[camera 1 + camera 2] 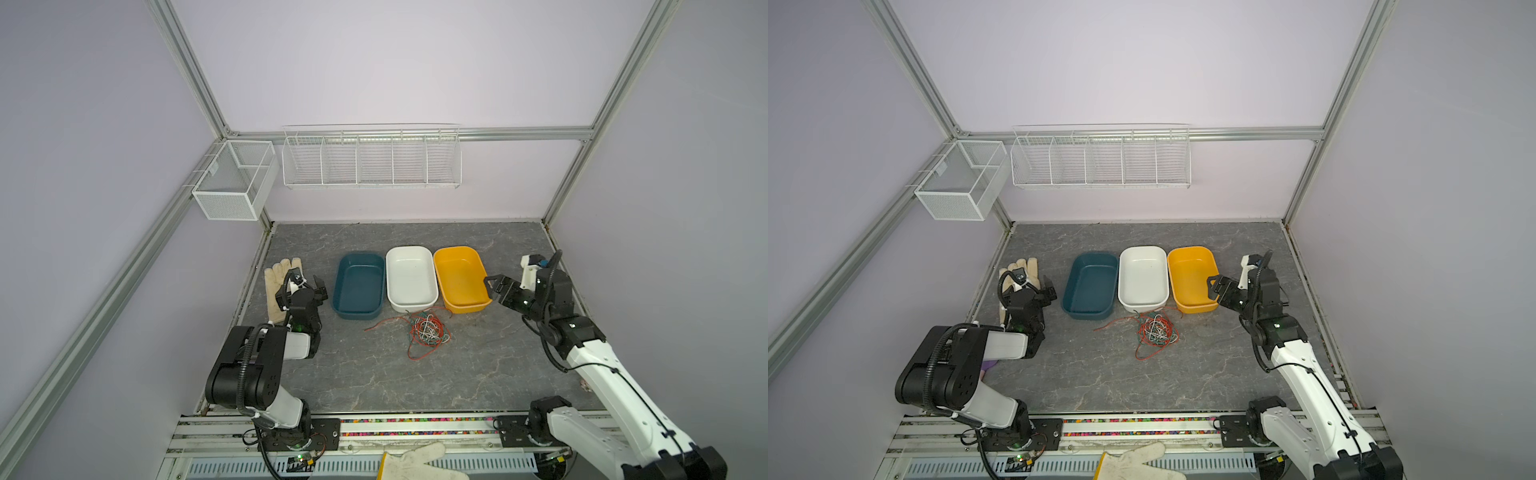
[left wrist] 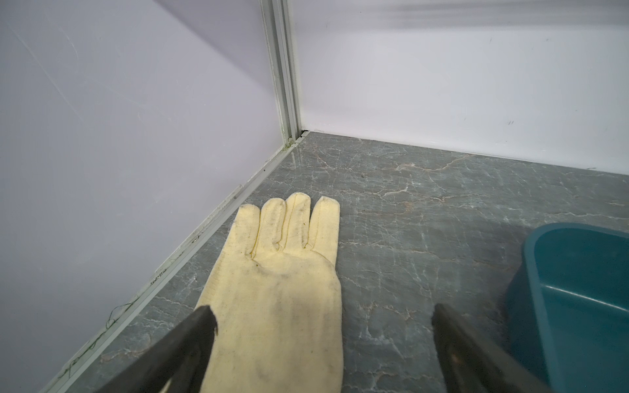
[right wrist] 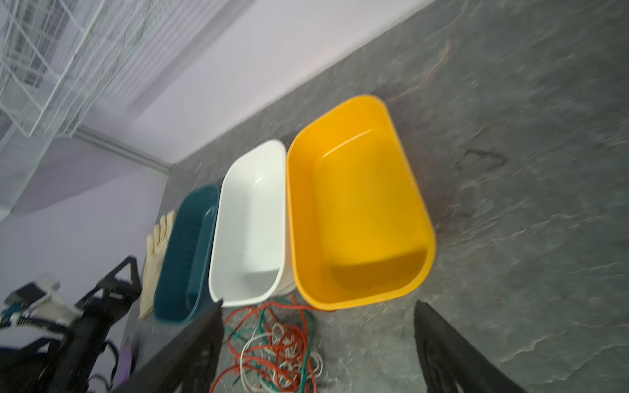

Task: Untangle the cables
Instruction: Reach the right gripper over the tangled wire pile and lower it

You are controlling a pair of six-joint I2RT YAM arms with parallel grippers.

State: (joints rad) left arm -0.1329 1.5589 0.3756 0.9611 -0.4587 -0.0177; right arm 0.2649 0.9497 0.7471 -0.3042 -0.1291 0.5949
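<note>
My left fingers point(image 2: 183, 343) stood spread wide and empty above a pale yellow work glove point(image 2: 279, 289) at the left edge of the bench point(image 1: 374, 382). My right fingers point(image 3: 442, 350) gaped equally wide, holding nothing, by the yellow tub point(image 1: 459, 278). The cables point(image 1: 428, 332) lay tangled, red, green and white, on the bench just before the white tub point(image 1: 410, 278), untouched.

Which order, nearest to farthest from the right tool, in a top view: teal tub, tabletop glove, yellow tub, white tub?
From the right tool:
1. Yellow tub, beside it.
2. White tub, middle.
3. Teal tub, row's left.
4. Tabletop glove, far left.
</note>
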